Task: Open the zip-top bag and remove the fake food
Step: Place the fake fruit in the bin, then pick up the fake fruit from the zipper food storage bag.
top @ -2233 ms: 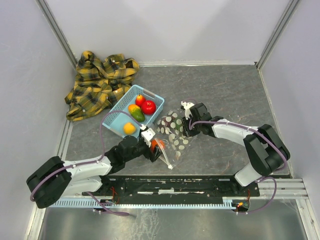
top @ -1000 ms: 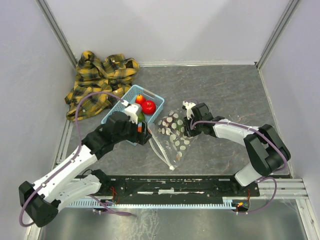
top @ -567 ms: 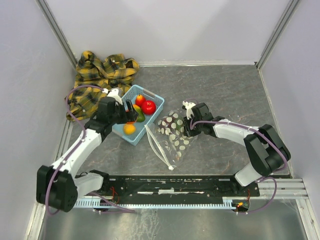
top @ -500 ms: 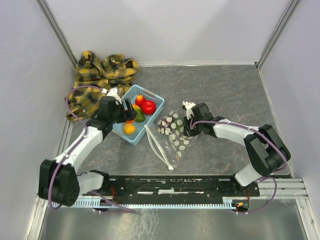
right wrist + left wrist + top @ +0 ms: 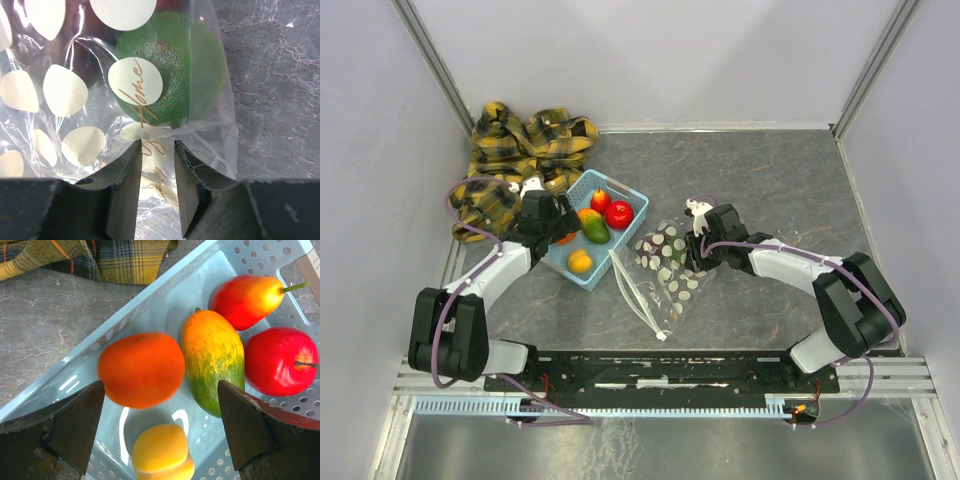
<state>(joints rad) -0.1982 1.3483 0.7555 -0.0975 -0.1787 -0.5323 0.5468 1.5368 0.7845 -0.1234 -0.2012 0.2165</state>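
one green fruit (image 5: 170,80) sits inside the dotted zip-top bag (image 5: 665,265) mid-table, its edge under the right gripper's parted fingers. the left gripper (image 5: 160,390), jaws wide, hangs over the blue basket (image 5: 85,365). a blurry orange (image 5: 141,369) is maybe dropping in. next, reach into the bag.

Basket (image 5: 625,187) lt blue, slotted. Fruit at basket: 1 orange fruit (image 5: 141,369), 1 mango (image 5: 212,367) orange-to-green, 1 red apple (image 5: 280,361), 1 red-yellow pear (image 5: 245,295), 1 yellow peach (image 5: 162,450). Behind basket: cloth (image 5: 520,160), yellow/dk plaid. Right of basket: zip-top bag (image 5: 670,265) clear w/ white ovals, gold script; green fruit (image 5: 170,85) inside.
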